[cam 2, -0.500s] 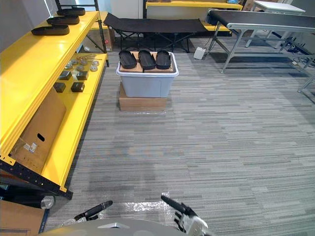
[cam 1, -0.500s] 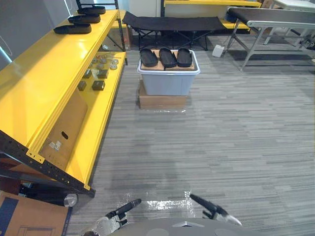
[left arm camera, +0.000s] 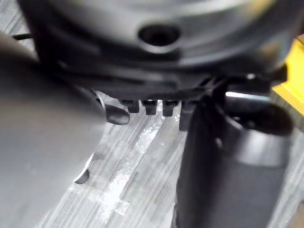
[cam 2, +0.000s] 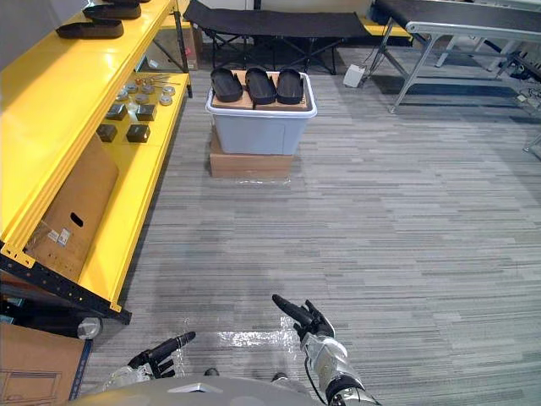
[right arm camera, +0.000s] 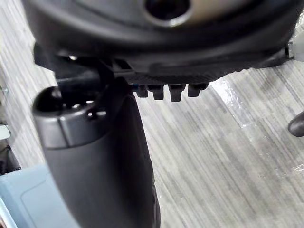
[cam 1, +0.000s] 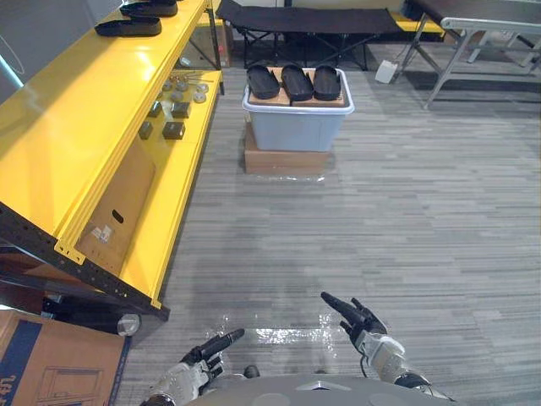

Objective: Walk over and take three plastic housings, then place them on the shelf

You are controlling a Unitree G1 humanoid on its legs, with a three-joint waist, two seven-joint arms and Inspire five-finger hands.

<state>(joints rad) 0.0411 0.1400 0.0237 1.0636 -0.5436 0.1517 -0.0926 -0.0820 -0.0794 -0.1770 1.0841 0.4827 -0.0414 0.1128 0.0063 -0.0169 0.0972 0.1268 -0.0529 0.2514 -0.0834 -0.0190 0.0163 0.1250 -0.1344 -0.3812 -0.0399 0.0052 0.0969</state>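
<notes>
**Across the grey floor [cam 1: 397, 220] from the grey bin [cam 1: 297, 128], hands open**

Along the robot's left side runs the yellow shelf [cam 1: 68, 135], its top level and a lower level both in sight. At the far end of the room stands a black cot [cam 1: 304, 20]. In front of the cot, out in the middle of the floor and well apart from the robot, the grey bin sits on a flat cardboard box [cam 1: 283, 161]. A board [cam 1: 297, 98] lies over the bin's top, and the three black plastic housings [cam 1: 297, 82] rest on it side by side. A cardboard sheet [cam 1: 118, 207] leans on the shelf's lower level. Three more housings [cam 1: 128, 27] lie at the far end of the shelf's top level, one behind the other. Small parts [cam 1: 173, 129], dark blocks and pale round pieces, are gathered on the lower level. Low down and close to the body, the left hand [cam 1: 204, 353] and the right hand [cam 2: 314, 326] both hang over the floor, fingers held out straight and holding nothing.
</notes>
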